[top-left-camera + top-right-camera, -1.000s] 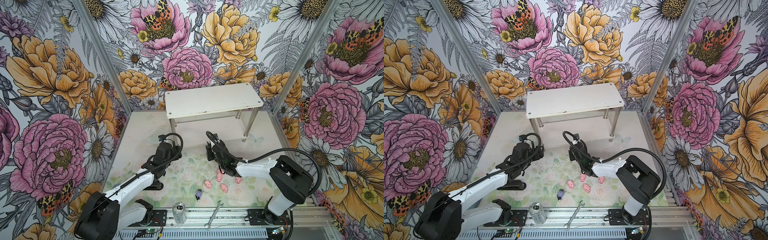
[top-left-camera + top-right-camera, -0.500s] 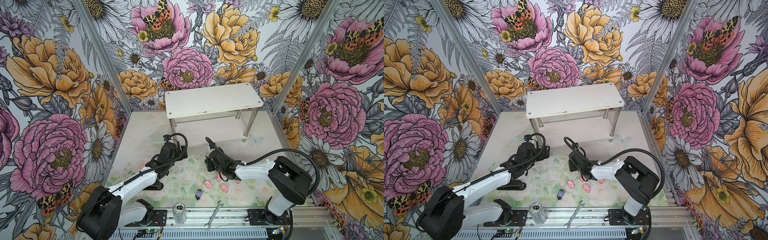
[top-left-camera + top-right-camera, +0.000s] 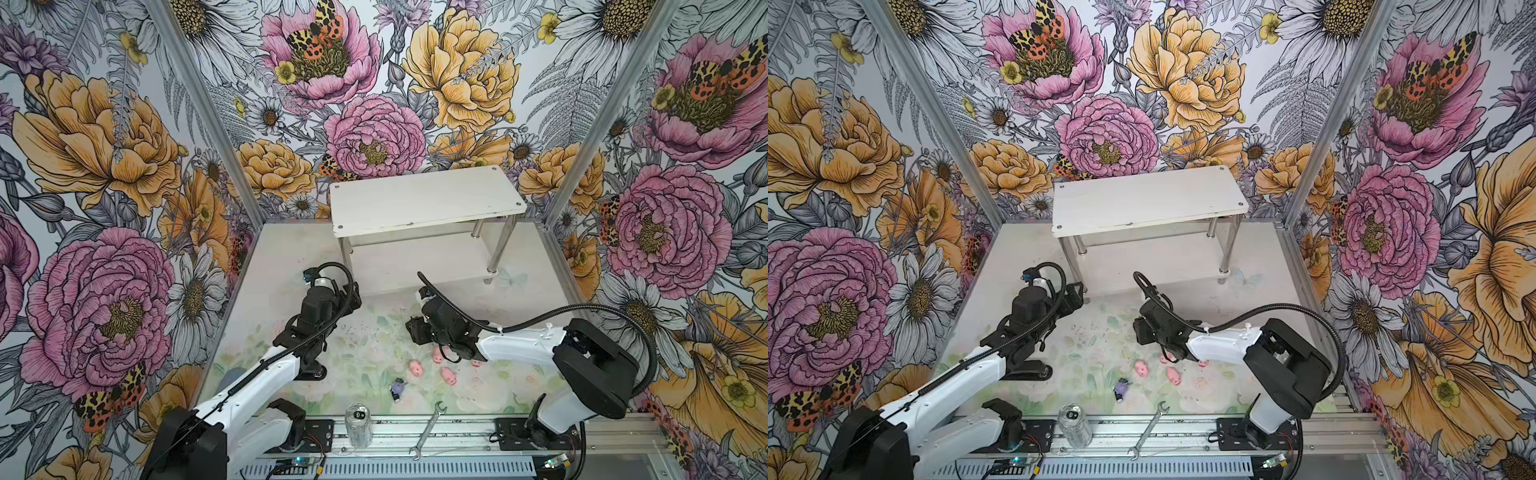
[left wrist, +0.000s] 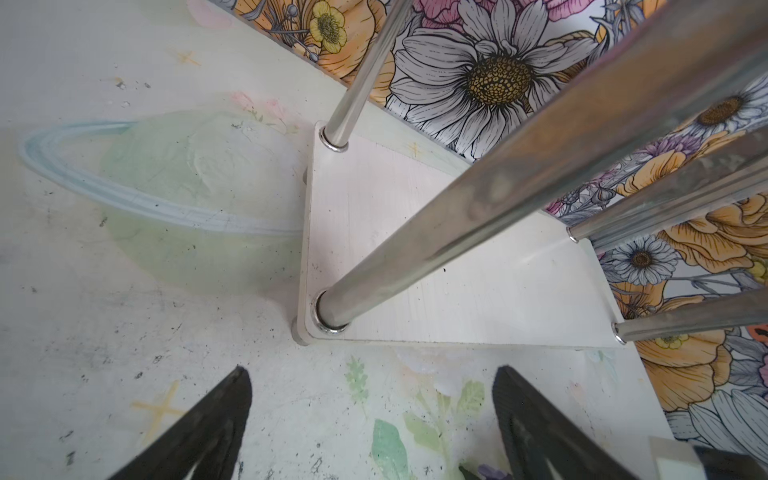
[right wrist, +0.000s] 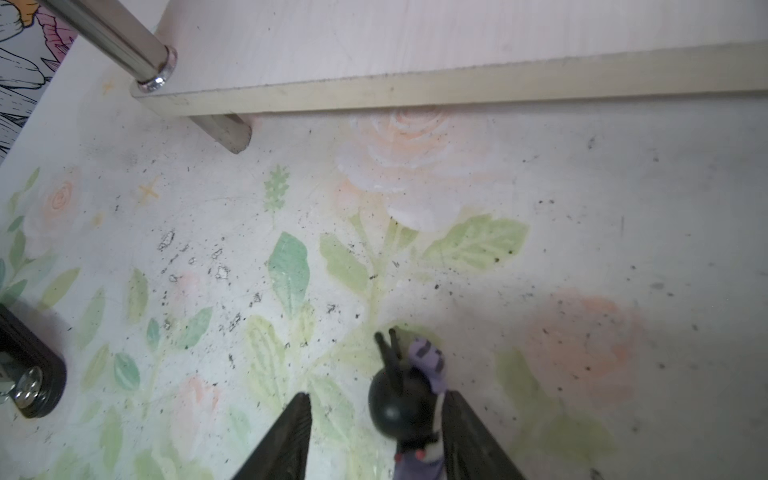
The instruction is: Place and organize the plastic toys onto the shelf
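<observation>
A black-purple figurine (image 5: 403, 407) near the front rail is seen loose between the half-parted fingers of the right gripper (image 5: 378, 395) and could be toppled by either; the left gripper (image 4: 372, 368) is spread wide, empty.

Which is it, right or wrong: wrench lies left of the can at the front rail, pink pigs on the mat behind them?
Wrong in one respect: the wrench lies right of the can, not left. Both top views show it. The rest holds: both at the front rail, pink pigs on the mat behind them.
</observation>
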Action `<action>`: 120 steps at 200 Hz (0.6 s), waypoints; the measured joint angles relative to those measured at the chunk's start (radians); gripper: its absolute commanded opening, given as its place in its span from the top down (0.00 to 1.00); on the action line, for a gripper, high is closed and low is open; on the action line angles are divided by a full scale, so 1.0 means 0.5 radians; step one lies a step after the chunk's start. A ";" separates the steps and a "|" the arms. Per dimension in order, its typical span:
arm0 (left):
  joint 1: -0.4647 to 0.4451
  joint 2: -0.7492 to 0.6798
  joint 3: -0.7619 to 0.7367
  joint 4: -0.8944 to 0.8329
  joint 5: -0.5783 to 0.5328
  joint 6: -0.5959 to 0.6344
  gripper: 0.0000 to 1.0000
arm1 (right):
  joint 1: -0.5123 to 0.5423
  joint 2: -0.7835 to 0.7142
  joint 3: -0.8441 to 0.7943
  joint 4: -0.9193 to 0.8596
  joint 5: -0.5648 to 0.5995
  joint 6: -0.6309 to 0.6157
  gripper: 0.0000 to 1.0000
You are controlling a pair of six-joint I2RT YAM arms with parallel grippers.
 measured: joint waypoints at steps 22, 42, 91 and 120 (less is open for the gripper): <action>-0.021 -0.041 -0.012 -0.005 0.039 0.029 0.23 | 0.000 -0.135 0.000 -0.095 -0.005 0.008 0.50; -0.047 -0.058 -0.033 -0.007 0.062 0.043 0.29 | 0.000 -0.166 0.000 -0.143 -0.027 0.037 0.58; -0.198 -0.018 -0.034 0.000 0.114 0.091 0.26 | -0.019 -0.115 0.000 -0.244 -0.046 0.087 0.59; -0.256 0.079 -0.034 0.047 0.147 0.083 0.28 | -0.072 -0.073 0.000 -0.261 -0.053 0.085 0.51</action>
